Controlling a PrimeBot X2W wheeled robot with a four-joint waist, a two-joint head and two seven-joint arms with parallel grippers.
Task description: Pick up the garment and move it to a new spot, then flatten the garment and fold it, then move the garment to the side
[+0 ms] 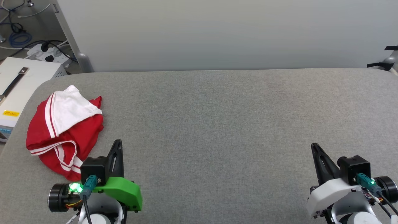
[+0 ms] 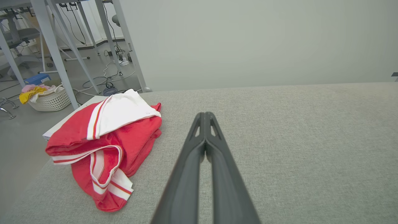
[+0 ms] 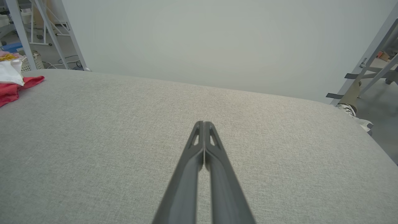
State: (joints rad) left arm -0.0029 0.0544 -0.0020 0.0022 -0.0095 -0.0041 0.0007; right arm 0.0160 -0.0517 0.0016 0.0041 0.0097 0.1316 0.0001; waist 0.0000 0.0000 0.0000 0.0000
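The garment (image 1: 63, 129) lies crumpled in a heap at the left end of the grey padded table (image 1: 217, 124): red fabric, a white sleeve on top, white-and-red striped trim. The left wrist view has the garment (image 2: 105, 146) just left of the fingers; the right wrist view catches a red corner of the garment (image 3: 12, 88) at its far left. My left gripper (image 1: 117, 143) hovers beside the heap's near right edge, shut and empty, apart from the cloth. My right gripper (image 1: 314, 146) is over bare table at the lower right, shut with nothing in it.
A white box (image 1: 18, 90) and a power strip (image 1: 49, 54) with cables sit beyond the table's left end. A pale wall panel (image 1: 217, 34) backs the table. A laundry basket (image 2: 49, 98) stands on the floor at the left. A person's shoe (image 3: 351, 109) shows by the table's right edge.
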